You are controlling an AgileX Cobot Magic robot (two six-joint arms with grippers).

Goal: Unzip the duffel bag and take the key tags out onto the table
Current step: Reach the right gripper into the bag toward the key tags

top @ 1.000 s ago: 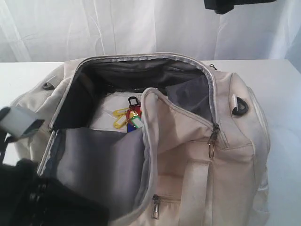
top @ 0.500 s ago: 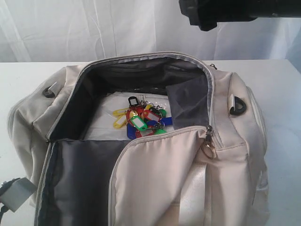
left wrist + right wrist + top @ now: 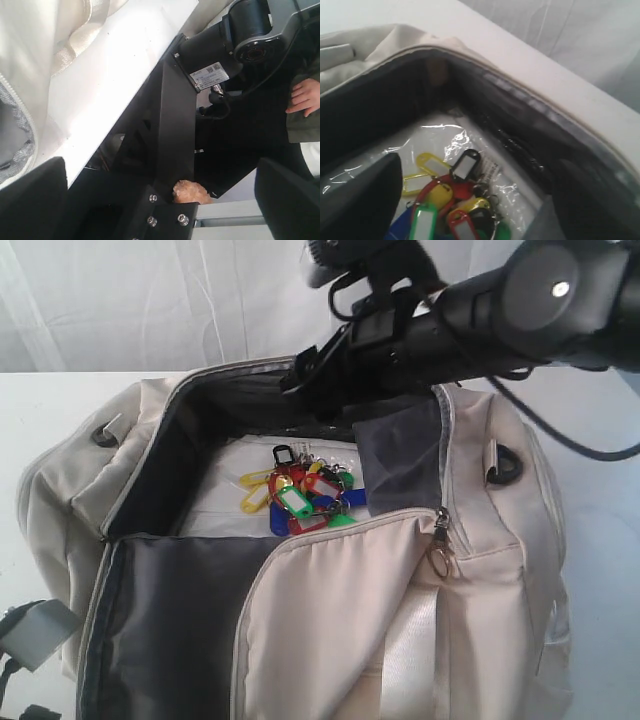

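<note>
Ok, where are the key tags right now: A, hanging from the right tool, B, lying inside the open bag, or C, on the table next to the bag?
B: the key tags lie at the bottom of the unzipped bag, with nothing gripping them.

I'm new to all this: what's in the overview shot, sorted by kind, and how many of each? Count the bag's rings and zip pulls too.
Duffel bag: 1
Bunch of key tags, inside the bag: 1
D-rings showing on the bag: 2
Zipper pull showing: 1
Robot arm over the bag: 1
Total: 6
</note>
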